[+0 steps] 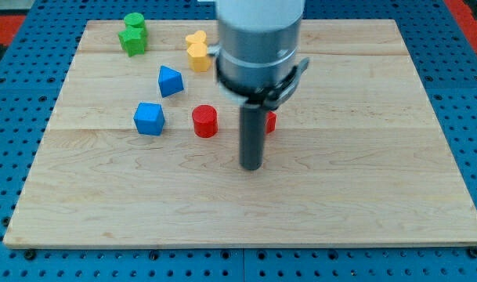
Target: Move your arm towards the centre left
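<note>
My tip (251, 167) rests on the wooden board (246, 211) near its middle, below and right of the red cylinder (204, 121). A second red block (270, 121) is mostly hidden behind the rod. A blue cube (149, 118) lies left of the red cylinder, and a blue wedge-like block (170, 81) sits above it. A yellow block (196, 50) lies near the view's top, partly behind the arm. Two green blocks (133, 34) stand together at the top left.
The board lies on a blue perforated surface (11, 117). The arm's large grey body (258, 43) covers the top middle of the board.
</note>
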